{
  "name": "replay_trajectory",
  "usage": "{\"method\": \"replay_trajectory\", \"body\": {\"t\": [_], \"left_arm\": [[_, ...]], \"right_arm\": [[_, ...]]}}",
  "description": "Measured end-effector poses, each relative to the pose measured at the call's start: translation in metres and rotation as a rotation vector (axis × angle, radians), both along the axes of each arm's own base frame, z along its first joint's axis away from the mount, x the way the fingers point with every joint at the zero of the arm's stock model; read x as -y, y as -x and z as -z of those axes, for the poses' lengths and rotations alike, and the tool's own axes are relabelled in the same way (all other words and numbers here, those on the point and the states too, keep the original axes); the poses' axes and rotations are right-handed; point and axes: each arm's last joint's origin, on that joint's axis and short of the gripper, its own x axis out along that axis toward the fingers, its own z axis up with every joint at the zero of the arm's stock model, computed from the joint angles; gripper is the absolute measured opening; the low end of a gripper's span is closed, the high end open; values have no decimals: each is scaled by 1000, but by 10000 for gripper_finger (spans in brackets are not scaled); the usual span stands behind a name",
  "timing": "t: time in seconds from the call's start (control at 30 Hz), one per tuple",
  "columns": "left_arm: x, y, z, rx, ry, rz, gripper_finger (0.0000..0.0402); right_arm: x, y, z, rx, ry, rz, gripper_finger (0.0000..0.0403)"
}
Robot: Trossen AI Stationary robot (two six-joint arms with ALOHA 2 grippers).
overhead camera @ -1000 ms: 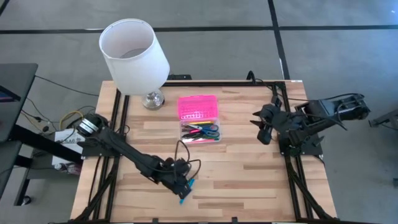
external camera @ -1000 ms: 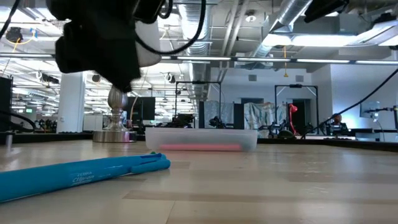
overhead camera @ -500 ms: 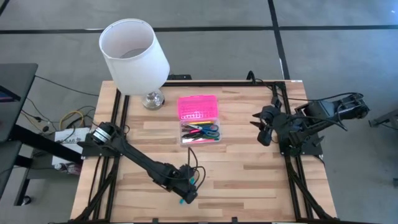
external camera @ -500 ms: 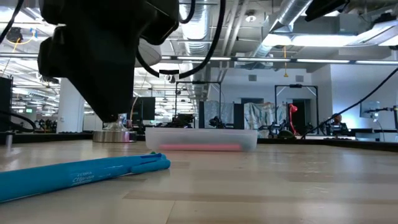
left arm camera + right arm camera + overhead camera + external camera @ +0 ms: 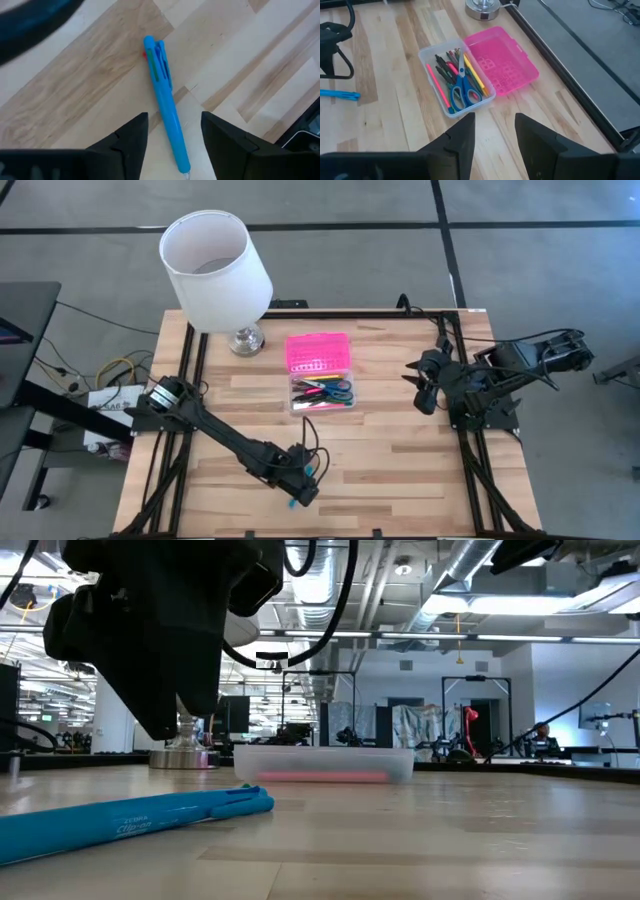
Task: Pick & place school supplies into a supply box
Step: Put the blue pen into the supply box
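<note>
Wooden worktop (image 5: 400, 470) from above: the left gripper (image 5: 303, 488) hangs over a blue pen (image 5: 309, 475) near the front edge, well apart from the supply box (image 5: 320, 394). Low view — the pen lies flat. Left wrist view: jaws spread wide, straddling it, touching nothing; lowering and closing comes next, I judge. Right gripper (image 5: 492, 135) waits open, empty.

A light wooden plank desk (image 5: 380, 430) with black rails along its sides stands on a grey floor (image 5: 540, 270) crossed by dark lines. A white lampshade (image 5: 214, 268) on a metal base (image 5: 245, 340) sits at one far corner. Cables (image 5: 95, 375) trail beside the desk. Across the room hang exposed ceiling ducts (image 5: 480, 575) and strip lights, above black frames (image 5: 475, 715) and distant workstations.
</note>
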Motion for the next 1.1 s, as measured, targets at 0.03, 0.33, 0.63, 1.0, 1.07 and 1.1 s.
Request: {"method": "replay_trajectory", "body": {"t": [0.03,0.33,0.63,1.0,1.07,1.1], "left_arm": [[0,0,0,-1,2,-6,180],[-2,1,2,5,-36,1,172],[3,-5,19,-20,-20,75,167],[4,-7,27,-22,-29,83,167],[5,-8,32,-37,-25,92,167],[6,-8,36,-44,-25,98,167]], "right_arm": [[0,0,0,0,0,0,132],[0,0,0,-4,8,-7,132],[0,0,0,-8,13,-13,133],[0,1,0,-17,20,-18,133],[0,1,0,-18,21,-18,133],[0,1,0,-21,22,-18,133]]}}
